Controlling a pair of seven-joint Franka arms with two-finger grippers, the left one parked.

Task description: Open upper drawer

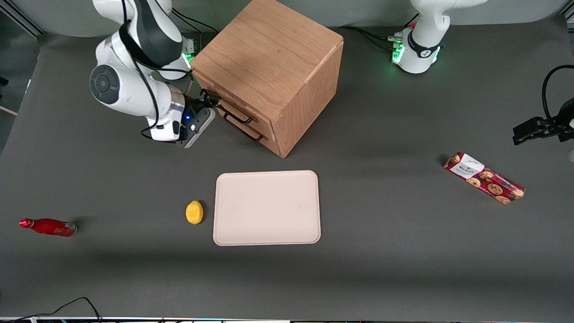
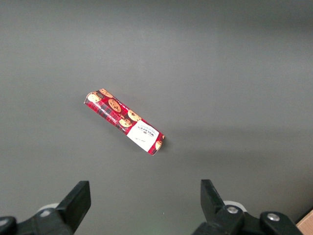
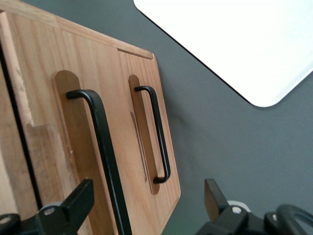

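The wooden cabinet (image 1: 269, 58) stands at the back of the table with its two oak drawer fronts turned toward the working arm. The upper drawer (image 1: 234, 106) looks shut; its black bar handle (image 1: 236, 117) runs along the front. In the right wrist view the upper drawer's handle (image 3: 100, 147) is close and its bar passes between my fingers. The lower drawer's handle (image 3: 157, 132) lies farther along the front. My gripper (image 1: 211, 100) (image 3: 146, 205) is open at the end of the upper handle, one finger (image 3: 73, 200) on each side of the bar, not closed on it.
A pale tray (image 1: 267, 207) lies nearer the front camera than the cabinet, with a yellow lemon (image 1: 194, 211) beside it. A red bottle (image 1: 48, 227) lies toward the working arm's end. A red cookie box (image 1: 484, 177) (image 2: 124, 122) lies toward the parked arm's end.
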